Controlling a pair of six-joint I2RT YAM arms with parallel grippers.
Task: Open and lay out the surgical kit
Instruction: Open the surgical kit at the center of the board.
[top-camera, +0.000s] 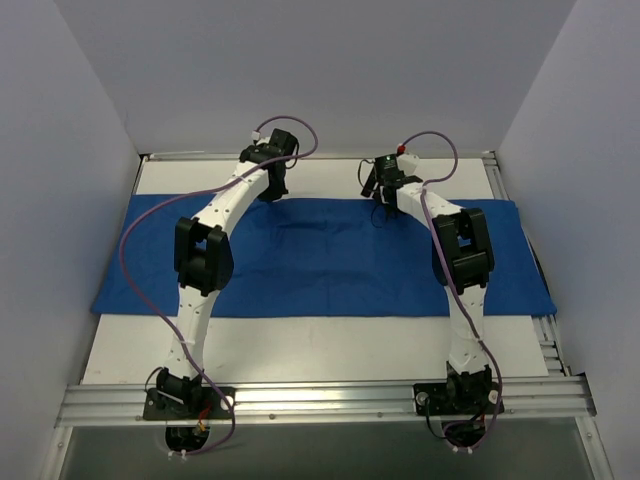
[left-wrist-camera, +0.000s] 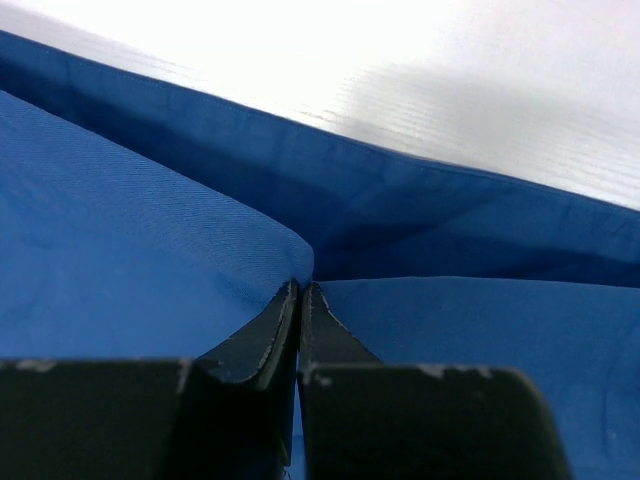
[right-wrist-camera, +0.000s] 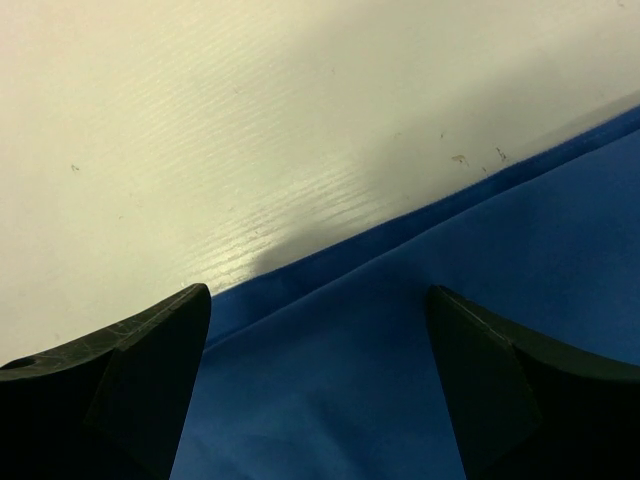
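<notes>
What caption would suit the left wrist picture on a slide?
Left pincer shut on a fold of the blue cloth, white table beyond.

cloth (top-camera: 330, 260): we see one plain deep blue with no print; up close a fine weave shows, and the folds go darker navy.
table (top-camera: 300, 350): we read it as white, with faint fine parallel streaks in the wrist views and a few small brownish specks near the cloth edge.
left arm (top-camera: 190, 320), right arm (top-camera: 462, 320): we see white shells with black joint blocks.
cables (top-camera: 122, 258): we call them purple.
left gripper (left-wrist-camera: 301, 290): black, with pale scuffs along its edges.
right gripper (right-wrist-camera: 318, 292): black, with a dull grey sheen.
walls (top-camera: 80, 150): we see pale grey with a lilac tint.
rail (top-camera: 320, 400): silver-grey metal.
</notes>
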